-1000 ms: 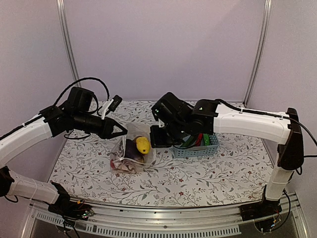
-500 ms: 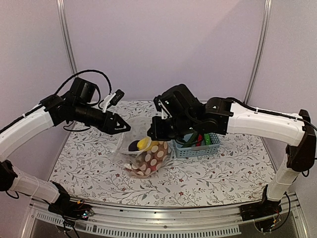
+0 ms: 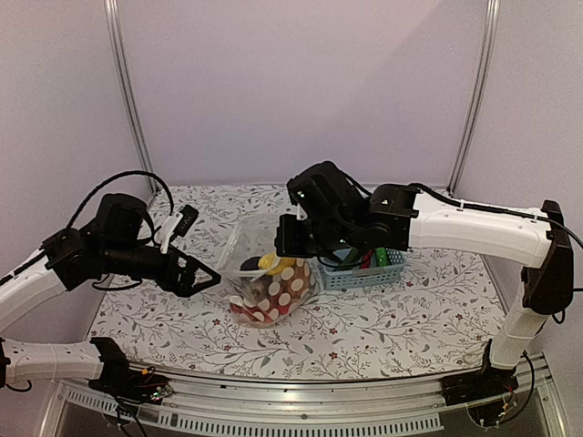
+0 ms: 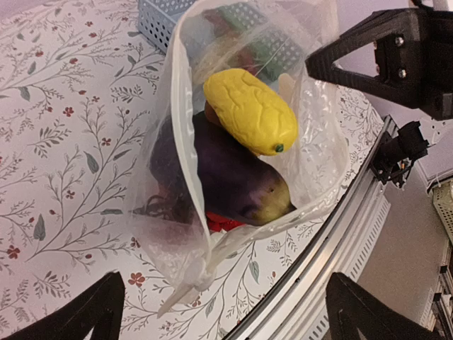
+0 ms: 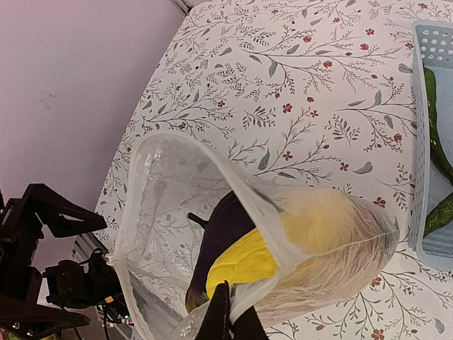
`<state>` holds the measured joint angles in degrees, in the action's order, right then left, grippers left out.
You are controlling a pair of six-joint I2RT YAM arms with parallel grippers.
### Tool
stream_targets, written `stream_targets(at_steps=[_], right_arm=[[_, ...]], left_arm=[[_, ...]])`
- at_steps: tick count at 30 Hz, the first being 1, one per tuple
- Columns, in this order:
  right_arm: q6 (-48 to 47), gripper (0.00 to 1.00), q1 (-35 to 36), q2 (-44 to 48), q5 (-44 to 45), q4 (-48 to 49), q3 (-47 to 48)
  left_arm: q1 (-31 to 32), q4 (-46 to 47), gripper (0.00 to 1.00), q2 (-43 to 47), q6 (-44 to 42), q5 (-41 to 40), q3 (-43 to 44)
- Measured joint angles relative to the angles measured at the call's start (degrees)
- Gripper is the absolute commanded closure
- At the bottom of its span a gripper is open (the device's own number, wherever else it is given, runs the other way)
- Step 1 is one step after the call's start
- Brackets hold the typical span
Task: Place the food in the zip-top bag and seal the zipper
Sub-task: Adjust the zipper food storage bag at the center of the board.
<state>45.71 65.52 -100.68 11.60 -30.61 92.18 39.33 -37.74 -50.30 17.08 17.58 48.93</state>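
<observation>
The zip-top bag point(image 3: 273, 293), clear with white dots, stands on the table with its mouth wide open. Inside lie a yellow lemon-like piece point(image 4: 250, 110), a dark purple eggplant point(image 4: 226, 173) and red pieces point(image 4: 223, 224). My right gripper point(image 5: 228, 320) is shut on the bag's near rim and holds it up. The zipper point(image 5: 263, 204) runs unsealed along the mouth edge. My left gripper point(image 4: 226, 322) stands open a short way left of the bag, nothing between its fingers point(image 4: 92, 312). More food, green cucumbers point(image 5: 434, 145) and a red chili point(image 3: 367, 255), lies in the basket.
The light-blue slotted basket point(image 3: 369, 276) sits right of the bag, under my right arm. The table's metal front rail point(image 4: 340, 241) runs close to the bag. Purple walls close in the back and sides.
My left gripper has opened, let go of the bag's rim and drawn back to the left and nearer. The right gripper has lifted the bag upright.
</observation>
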Motion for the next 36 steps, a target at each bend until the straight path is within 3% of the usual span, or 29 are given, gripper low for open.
stream_targets(at_steps=[4, 11, 19, 27, 31, 34, 36], right_arm=[[0.0, 1.00, -0.1, -0.3, 0.2, 0.2, 0.0], [0.0, 1.00, -0.2, -0.3, 0.2, 0.3, 0.0], [0.2, 1.00, -0.2, -0.3, 0.3, 0.6, 0.0], [0.2, 1.00, -0.3, -0.3, 0.3, 0.6, 0.0], [0.4, 1.00, -0.3, -0.3, 0.4, 0.6, 0.0], [0.4, 1.00, -0.3, -0.3, 0.4, 0.6, 0.0], [0.5, 1.00, -0.3, -0.3, 0.4, 0.6, 0.0]], left_arm=[[0.9, 0.1, 0.02, 1.7, 3.5, -1.9, -4.4], [1.2, 1.5, 0.34, 0.1, 7.4, -4.4, -5.6], [1.3, 2.2, 0.55, 0.0, 7.8, -5.9, -5.7], [1.3, 2.2, 0.59, 1.1, 8.0, -6.2, -6.4], [1.3, 1.9, 0.66, 1.2, 8.2, -6.2, -6.7], [1.3, 1.7, 0.78, 1.4, 8.1, -6.3, -6.7], [1.3, 1.4, 0.79, 1.6, 8.2, -6.3, -6.7]])
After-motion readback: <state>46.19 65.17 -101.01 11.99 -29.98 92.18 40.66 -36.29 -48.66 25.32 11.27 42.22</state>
